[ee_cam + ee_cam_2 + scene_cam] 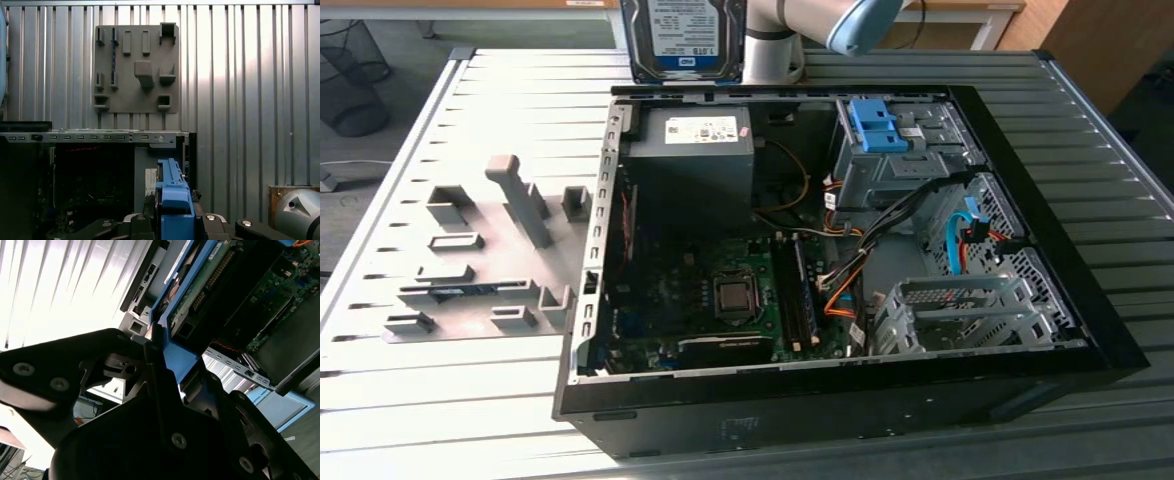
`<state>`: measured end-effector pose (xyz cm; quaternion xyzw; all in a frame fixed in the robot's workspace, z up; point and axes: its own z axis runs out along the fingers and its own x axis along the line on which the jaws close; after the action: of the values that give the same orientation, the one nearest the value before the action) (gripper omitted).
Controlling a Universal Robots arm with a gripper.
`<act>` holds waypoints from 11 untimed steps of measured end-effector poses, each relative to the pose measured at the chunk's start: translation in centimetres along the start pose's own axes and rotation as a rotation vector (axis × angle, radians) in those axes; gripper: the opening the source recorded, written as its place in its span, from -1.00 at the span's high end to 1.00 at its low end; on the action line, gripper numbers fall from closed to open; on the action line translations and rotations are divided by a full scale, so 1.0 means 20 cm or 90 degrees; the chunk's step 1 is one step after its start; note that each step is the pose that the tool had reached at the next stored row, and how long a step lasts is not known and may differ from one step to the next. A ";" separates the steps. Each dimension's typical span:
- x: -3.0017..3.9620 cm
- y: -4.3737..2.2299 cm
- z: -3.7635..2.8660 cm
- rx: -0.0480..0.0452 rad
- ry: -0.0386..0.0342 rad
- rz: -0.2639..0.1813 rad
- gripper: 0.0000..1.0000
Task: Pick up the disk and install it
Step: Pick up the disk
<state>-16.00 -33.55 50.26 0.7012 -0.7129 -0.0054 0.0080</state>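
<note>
The fingers (157,375) are clenched on the blue edge rail of the disk (680,38). In the exterior view the disk hangs at the top centre of the frame. It stands upright with its long axis vertical and its label facing the camera, above the far wall of the open computer case (1067,250) on the desk (400,400). The silver drive cage (961,315) sits in the case's lower right, well apart from the disk.

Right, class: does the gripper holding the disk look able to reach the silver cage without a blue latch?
Probably yes. The case has no cover on, and nothing lies over the cage. The gripper holds the disk up at the case's opposite end. Cables beside the cage may crowd it.
</note>
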 end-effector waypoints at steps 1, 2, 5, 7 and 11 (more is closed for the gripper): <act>0.000 0.000 0.000 0.0000 0.0000 0.000 0.27; 0.000 0.000 0.000 0.0001 0.0000 0.000 0.27; 0.000 -0.001 0.000 0.0001 0.0000 0.000 0.27; 0.005 -0.001 0.000 0.0000 0.0002 0.000 0.27; 0.036 -0.001 0.001 0.0000 0.0002 0.000 0.27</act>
<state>-15.98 -34.28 50.25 0.7011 -0.7130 -0.0053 0.0082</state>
